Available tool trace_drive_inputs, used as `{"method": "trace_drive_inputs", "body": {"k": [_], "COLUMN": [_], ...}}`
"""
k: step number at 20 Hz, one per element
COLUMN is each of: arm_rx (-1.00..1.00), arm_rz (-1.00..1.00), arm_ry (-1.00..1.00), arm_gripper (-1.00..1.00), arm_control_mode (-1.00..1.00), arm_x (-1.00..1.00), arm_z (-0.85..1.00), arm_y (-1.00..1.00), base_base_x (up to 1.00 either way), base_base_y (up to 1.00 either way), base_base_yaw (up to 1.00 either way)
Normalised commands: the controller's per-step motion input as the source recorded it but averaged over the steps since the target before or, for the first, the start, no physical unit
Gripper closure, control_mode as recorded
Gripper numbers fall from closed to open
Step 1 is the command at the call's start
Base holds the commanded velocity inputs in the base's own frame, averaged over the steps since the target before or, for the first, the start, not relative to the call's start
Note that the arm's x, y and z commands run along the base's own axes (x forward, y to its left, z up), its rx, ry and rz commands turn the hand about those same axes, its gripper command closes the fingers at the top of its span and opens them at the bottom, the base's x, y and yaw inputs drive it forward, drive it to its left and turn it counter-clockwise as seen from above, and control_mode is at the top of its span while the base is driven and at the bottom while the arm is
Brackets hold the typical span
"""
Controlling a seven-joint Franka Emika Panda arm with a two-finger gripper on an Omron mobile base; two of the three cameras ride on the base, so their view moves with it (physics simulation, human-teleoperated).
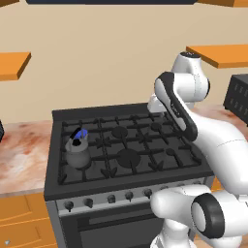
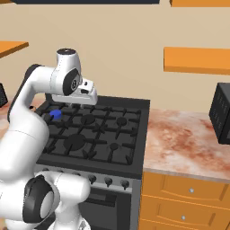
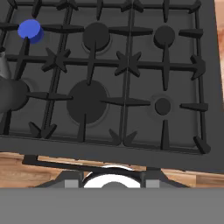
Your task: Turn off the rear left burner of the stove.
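**Arm held high over the front of the stove, knobs untouched**

The stove [image 1: 127, 145] sits between two marbled counters [image 2: 188, 139], its black grates covering several round burners and a silver front strip carrying a row of small dark knobs [image 1: 111, 198]. The rear left burner [image 3: 30, 29] lies at the far left corner of the cooktop and carries a blue flame; in the left base view that flame [image 1: 82, 133] shows just behind a grey kettle [image 1: 77, 152], which stands on the near left grate. The large centre burner [image 1: 128, 157] lies to the right of the kettle, with smaller caps beyond it.

The gripper [image 2: 75, 99] hangs high over the front edge of the cooktop, away from the back wall, well above the knob strip at the front. The hand camera looks down over the grates from there, with the blue flame at its upper left and the kettle's dark body at its left edge. Whether the jaws are released or clenched cannot be told from these views; nothing shows between them.

A dark appliance [image 2: 222, 119] stands on the right counter. Orange shelves [image 2: 197, 60] hang on the wall above.
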Motion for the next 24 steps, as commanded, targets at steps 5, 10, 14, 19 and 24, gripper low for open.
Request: {"method": "trace_drive_inputs", "body": {"k": [5,10,14,19,24], "arm_rx": [-0.03,-0.09,-0.13,-0.15,-0.16], "arm_rz": [0.02,0.1,0.12,0.17,0.16], "arm_ry": [0.0,0.0,0.0,0.0,0.0], "arm_gripper": [-1.0,-1.0,-1.0,-1.0,-1.0], "arm_control_mode": [-1.0,-1.0,-1.0,-1.0,-1.0], "arm_x": [-0.2,-0.42,-0.3,-0.18,-0.09], "arm_z": [-0.04,-0.29,-0.28,-0.17,-0.23], "arm_y": [0.0,0.26,0.5,0.5,0.67], "base_base_x": [0.0,0.0,0.0,0.0,0.0], "base_base_y": [0.0,0.0,0.0,0.0,0.0], "base_base_yaw": [0.0,0.0,0.0,0.0,0.0]}}
